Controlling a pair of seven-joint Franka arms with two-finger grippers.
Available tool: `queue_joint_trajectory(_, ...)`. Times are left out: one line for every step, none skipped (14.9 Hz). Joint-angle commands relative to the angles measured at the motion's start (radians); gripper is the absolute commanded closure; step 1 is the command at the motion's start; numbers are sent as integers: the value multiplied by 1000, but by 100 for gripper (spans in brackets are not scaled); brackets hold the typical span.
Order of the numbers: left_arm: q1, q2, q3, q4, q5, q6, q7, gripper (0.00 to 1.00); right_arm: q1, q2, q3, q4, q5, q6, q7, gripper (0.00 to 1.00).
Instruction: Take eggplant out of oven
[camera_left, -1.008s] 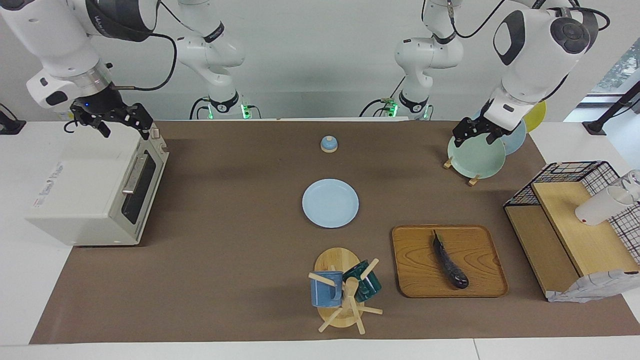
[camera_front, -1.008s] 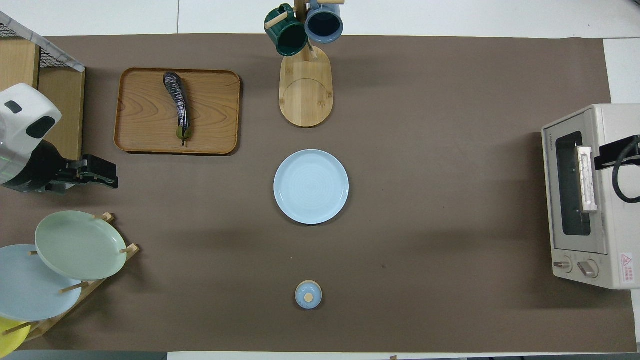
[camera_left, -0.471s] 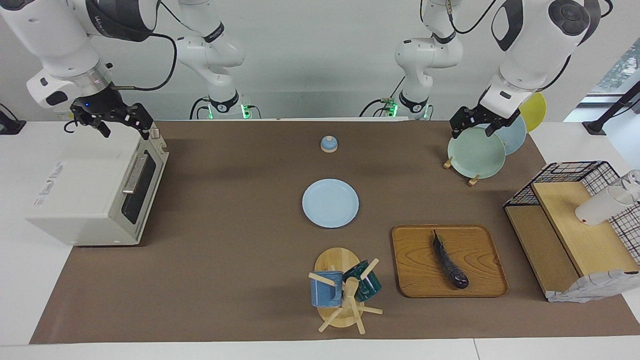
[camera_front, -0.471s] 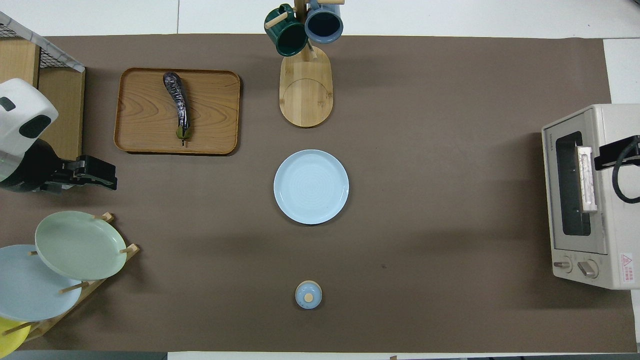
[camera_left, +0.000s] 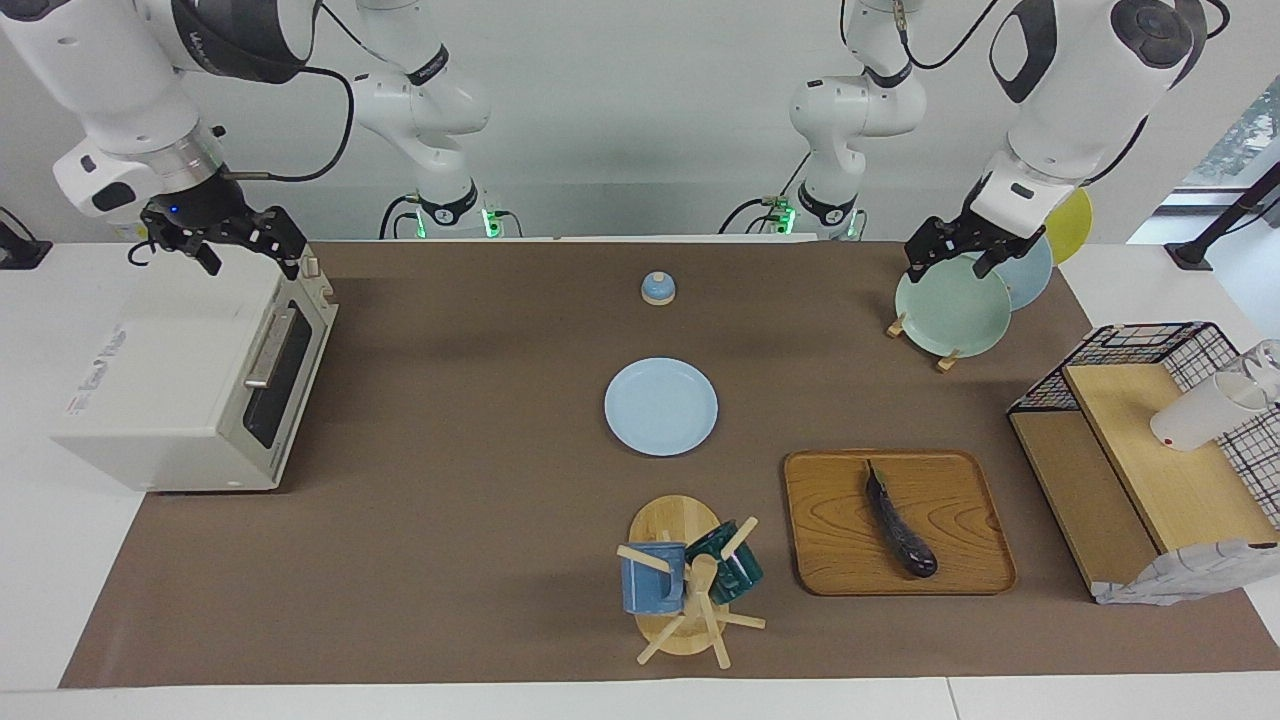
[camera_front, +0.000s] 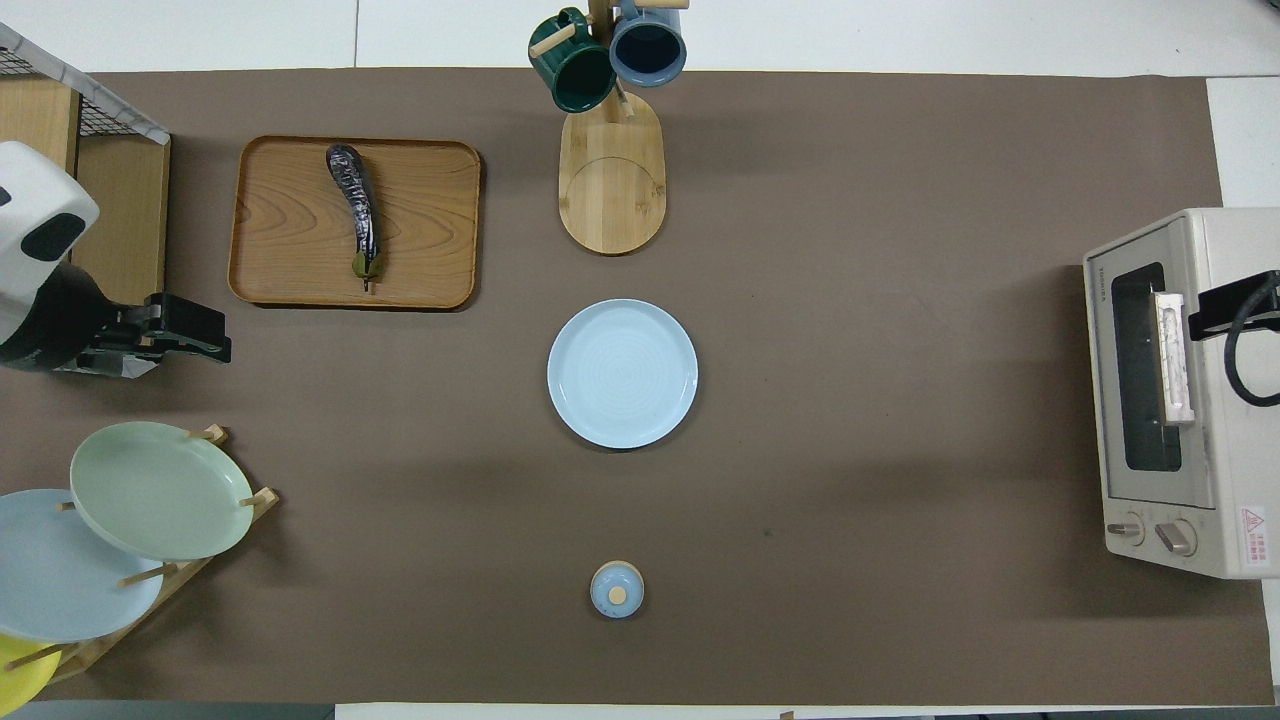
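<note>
The dark purple eggplant (camera_left: 900, 525) lies on a wooden tray (camera_left: 830, 520) toward the left arm's end of the table; it also shows in the overhead view (camera_front: 357, 205) on the tray (camera_front: 290, 240). The white oven (camera_left: 170, 380) stands at the right arm's end with its door shut; it also shows in the overhead view (camera_front: 1150, 400). My right gripper (camera_left: 245, 255) hovers open and empty over the oven's top edge above the door. My left gripper (camera_left: 950, 262) hangs open and empty beside the plate rack, apart from the eggplant; it also shows in the overhead view (camera_front: 190, 335).
A light blue plate (camera_left: 660, 405) sits mid-table, a small blue lid (camera_left: 657, 288) nearer the robots. A mug tree (camera_left: 685, 585) stands beside the tray. A plate rack (camera_left: 950, 315) and a wire basket shelf (camera_left: 1140, 440) stand at the left arm's end.
My left gripper has risen a little. The right arm, the oven and the eggplant have not moved.
</note>
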Motion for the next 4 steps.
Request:
queue_joint_trajectory(12, 11, -2, 17, -15, 4, 0, 0, -5, -17, 0, -14, 23, -5, -23, 0)
queue_joint_trajectory(16, 9, -3, 15, -15, 3, 2, 0, -5, -17, 0, -14, 23, -5, -23, 0)
queue_joint_trajectory(16, 9, -3, 15, -15, 1, 2, 0, -5, -17, 0, -14, 23, -5, -23, 0)
queue_joint_trajectory(16, 9, -2, 14, -15, 1, 2, 0, -5, -17, 0, -14, 23, -5, -23, 0)
